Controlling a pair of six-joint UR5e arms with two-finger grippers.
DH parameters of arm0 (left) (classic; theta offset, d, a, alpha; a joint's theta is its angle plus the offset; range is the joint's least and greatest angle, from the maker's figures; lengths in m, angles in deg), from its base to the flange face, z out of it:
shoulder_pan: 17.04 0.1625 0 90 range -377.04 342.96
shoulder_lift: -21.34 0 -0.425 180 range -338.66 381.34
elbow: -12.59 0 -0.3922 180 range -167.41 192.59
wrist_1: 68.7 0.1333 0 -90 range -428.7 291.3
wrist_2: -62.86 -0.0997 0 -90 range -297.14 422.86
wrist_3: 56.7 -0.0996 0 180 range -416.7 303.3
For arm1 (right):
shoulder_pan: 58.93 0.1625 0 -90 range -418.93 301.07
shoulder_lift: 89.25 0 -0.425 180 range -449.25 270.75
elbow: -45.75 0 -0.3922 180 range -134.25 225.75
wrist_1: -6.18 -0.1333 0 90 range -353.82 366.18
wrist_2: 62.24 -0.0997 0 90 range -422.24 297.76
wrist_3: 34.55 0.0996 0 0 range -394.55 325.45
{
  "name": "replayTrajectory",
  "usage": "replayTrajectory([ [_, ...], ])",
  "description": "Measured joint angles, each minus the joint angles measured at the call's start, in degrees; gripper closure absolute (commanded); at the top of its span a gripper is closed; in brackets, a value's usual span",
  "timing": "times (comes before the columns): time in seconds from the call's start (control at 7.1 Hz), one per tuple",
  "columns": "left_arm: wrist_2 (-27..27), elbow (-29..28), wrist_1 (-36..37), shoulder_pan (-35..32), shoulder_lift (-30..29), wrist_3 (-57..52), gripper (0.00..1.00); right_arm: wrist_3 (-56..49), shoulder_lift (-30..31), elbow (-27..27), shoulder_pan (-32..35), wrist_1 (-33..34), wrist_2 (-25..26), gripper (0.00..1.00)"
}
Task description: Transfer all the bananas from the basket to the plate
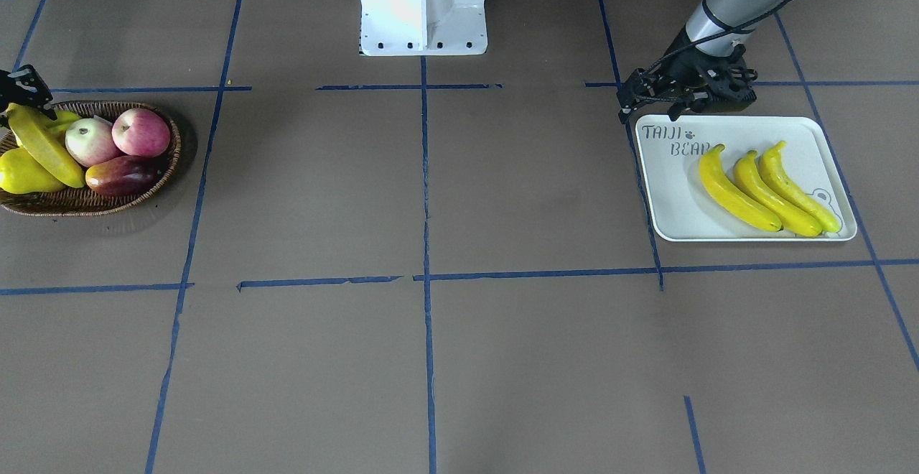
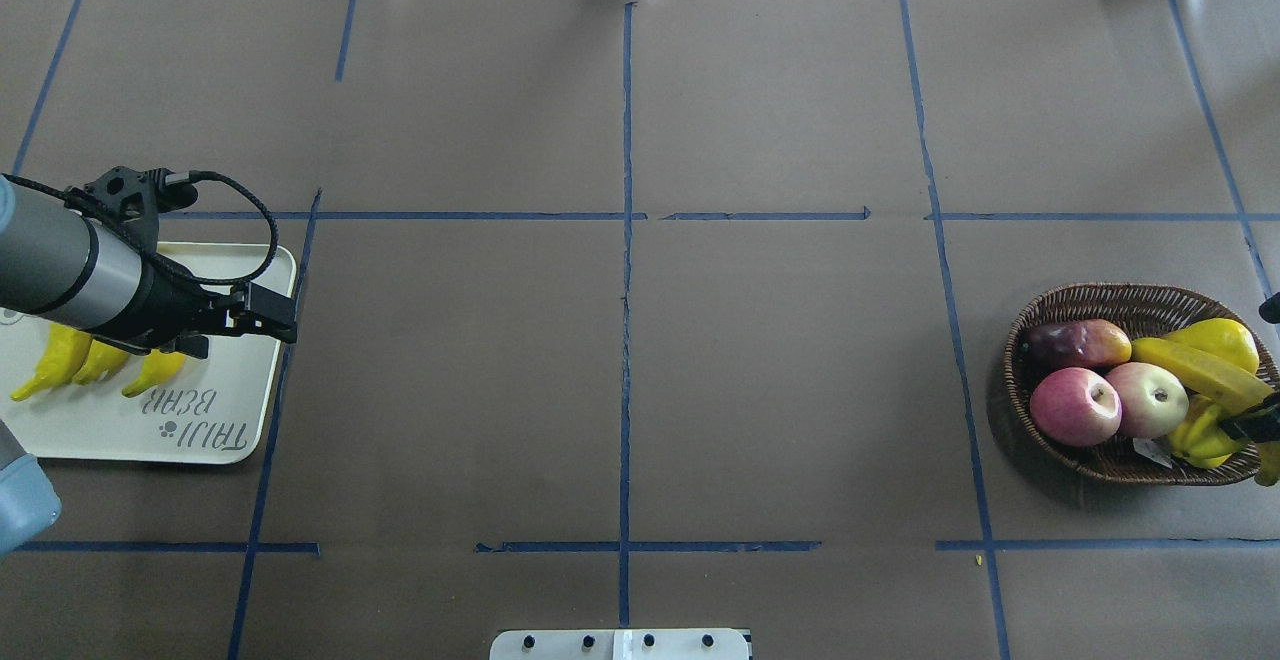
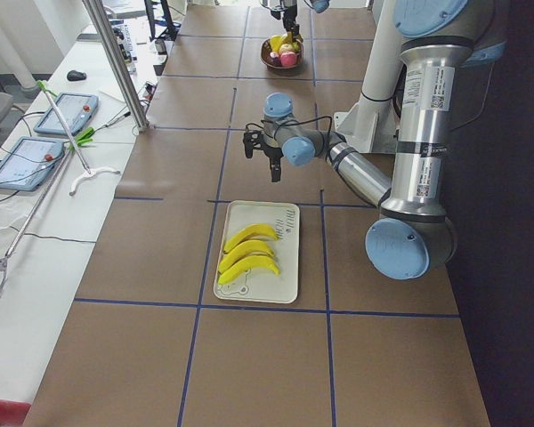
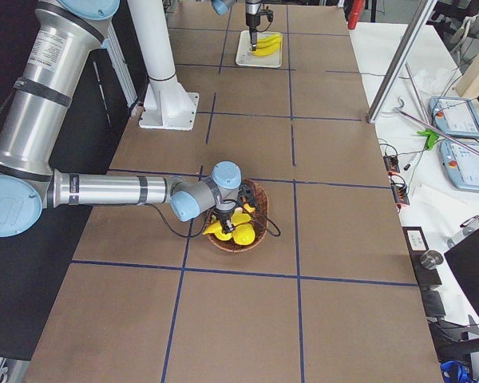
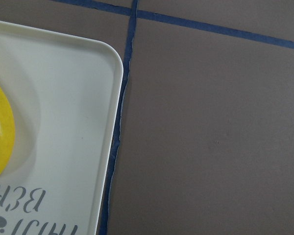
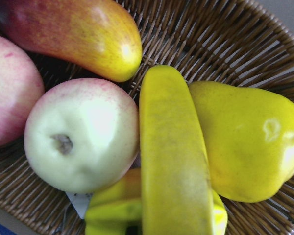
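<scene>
Brown taped table [image 1: 502,194]: left gripper [image 1: 650,110] hangs empty, jaws apart, over the plate's [image 1: 668,201] lettered corner. Three bananas [image 1: 774,194] lie side by side on the plate. Right gripper [image 1: 27,93], jaws partly open, their motion not discernible, is at the fourth banana [image 1: 47,147] in the basket [image 1: 93,202], far from the plate.

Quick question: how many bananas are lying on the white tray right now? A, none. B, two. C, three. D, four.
C: three bananas lie side by side on the plate, while a fourth banana is in the basket.
</scene>
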Motion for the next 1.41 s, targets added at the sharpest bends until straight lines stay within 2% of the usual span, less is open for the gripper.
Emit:
replayTrajectory([
  [0.14, 0.0, 0.0, 0.0, 0.0, 0.0, 0.0, 0.00, 0.0, 0.0, 0.1, 0.0, -0.1, 0.1, 0.85],
  [0.42, 0.0, -0.1, 0.0, 0.0, 0.0, 0.0, 0.00, -0.1, -0.3, 0.6, 1.0, -0.3, 0.1, 0.86],
  [0.85, -0.1, -0.2, -0.5, 0.0, -0.5, 0.0, 0.00, 0.0, -1.3, 2.5, 6.2, -0.3, -0.1, 0.90],
  [1.13, -0.6, -0.5, -0.8, 1.1, -3.0, 1.1, 0.00, 3.1, -5.3, 3.8, 7.7, -0.3, -0.4, 0.90],
  [1.41, -4.2, -0.6, -0.8, 3.8, -6.0, 5.3, 0.00, 13.5, -12.9, 4.0, 5.8, -0.4, -1.2, 0.91],
])
